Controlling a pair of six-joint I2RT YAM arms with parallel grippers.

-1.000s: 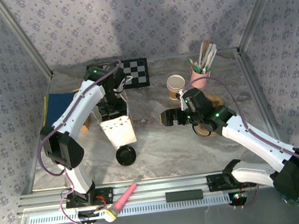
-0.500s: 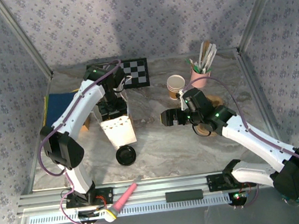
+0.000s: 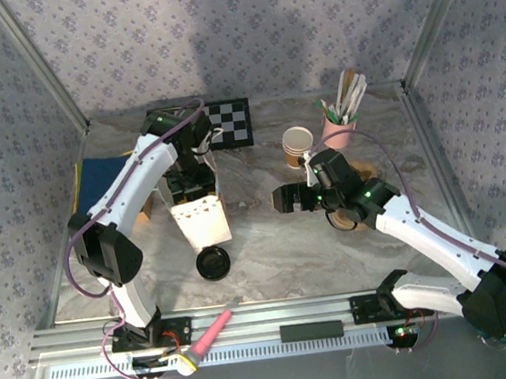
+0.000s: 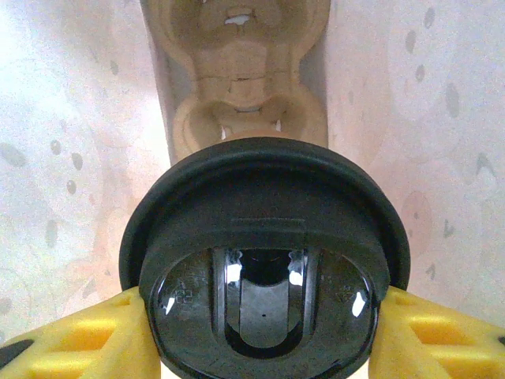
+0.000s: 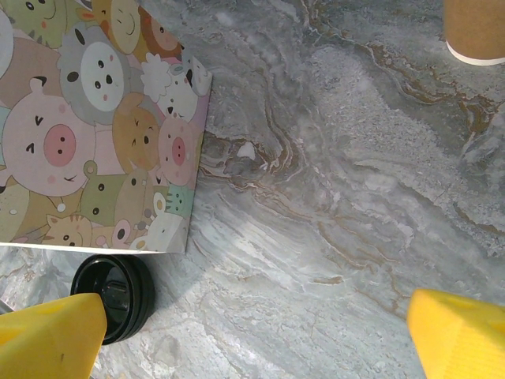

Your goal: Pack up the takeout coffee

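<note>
Black lid (image 4: pixel 264 237) clamped in left gripper (image 4: pixel 264 316); right gripper (image 5: pixel 252 328) agape (over table (image 5: pixel 331 197)).

Worktop (image 5: pixel 331 197): smooth grey marble-look, slight sheen. Bag (image 5: pixel 95 118): matt printed paper. Inside bag: lid (image 4: pixel 264 221) glossy blk plastic, tray (image 4: pixel 237 79) rough pulp.

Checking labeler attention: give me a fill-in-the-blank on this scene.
1. The left gripper grips a black ___.
2. The right gripper is ___ over the table.
3. The bag shows cartoon ___.
4. The cup stack stands beside a ___ holder.
Missing: lid; open; animals; pink.
</note>
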